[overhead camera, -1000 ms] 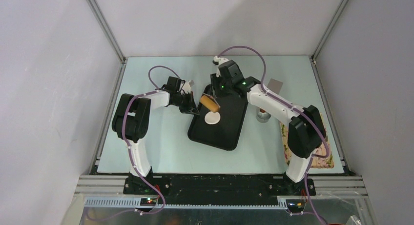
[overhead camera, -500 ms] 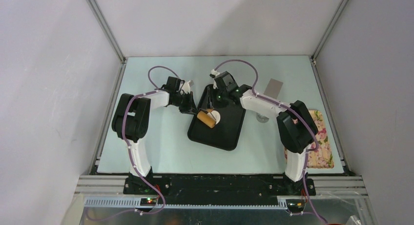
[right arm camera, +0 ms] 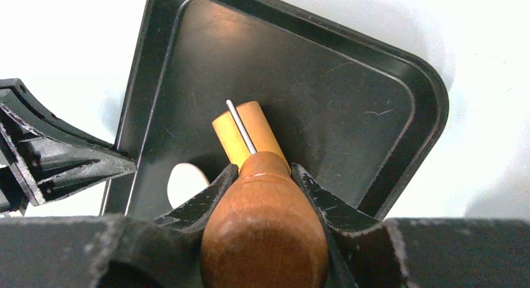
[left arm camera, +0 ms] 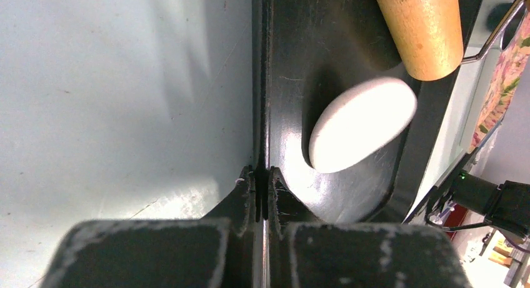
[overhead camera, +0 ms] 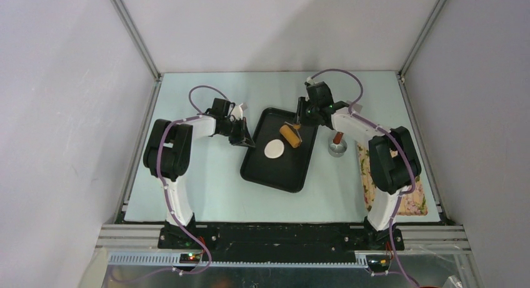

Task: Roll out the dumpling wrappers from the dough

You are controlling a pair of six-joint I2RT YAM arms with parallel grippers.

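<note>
Right gripper: the right gripper (right arm camera: 264,175) is closed around the brown handle of the roller (overhead camera: 290,135), one jaw on each side of it.
Roller: its pale wooden cylinder is over the far right part of the tray (overhead camera: 275,175), just beside the dough (overhead camera: 274,149) and not on it. We cannot tell if the cylinder touches the tray floor.
Left gripper: the left gripper (left arm camera: 262,182) is closed narrow on the left rim of the tray, with the rim pinched between the jaws.
Dough: a flattened white disc, lying on the tray floor around the middle, nearer to the left wall than to the right one.
Step in hand: we judge that the roller is about to be brought onto the disc for a pass.
How to do it well: we would lower the cylinder level, so both its ends press equally. We would start at the edge of the disc nearest the roller and travel across the middle with light, even pressure. Changing the direction between passes should help the wrapper to stay round.
Left side: the pinch on the rim should be firm, so the tray does not slide under the push.
Risk: the soft dough may stick to the cylinder and lift with it. The steel cup (overhead camera: 338,148) stands just beside the right edge of the tray, near the right arm.
</note>
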